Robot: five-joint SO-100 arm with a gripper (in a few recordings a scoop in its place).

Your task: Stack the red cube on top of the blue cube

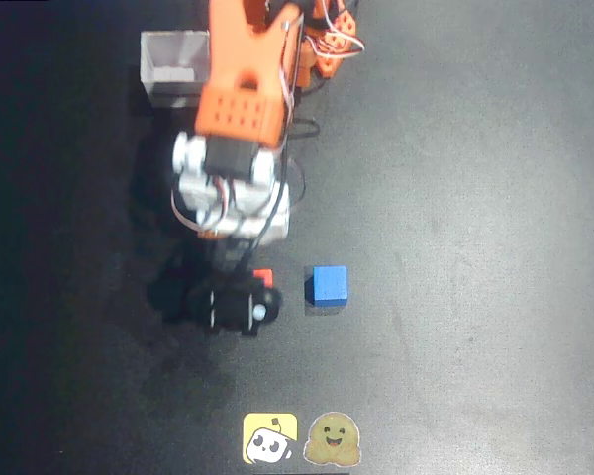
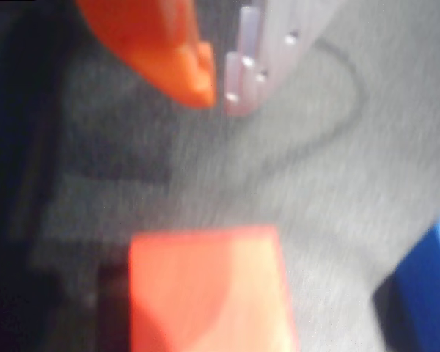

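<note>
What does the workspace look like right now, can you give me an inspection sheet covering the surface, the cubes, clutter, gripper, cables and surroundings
Surface: dark matte table, worn pale in patches.
Job's things: red cube on the table, mostly hidden under the arm in the overhead view; blue cube just right of it, apart, nothing stacked.
Clutter: white open box at the top edge; two stickers at the bottom edge.
Gripper: gripper above the red cube in the blurred wrist view, fingertips close, nothing between them.
Cables: thin wires by the arm's base.
Surroundings: nothing seen.
</note>
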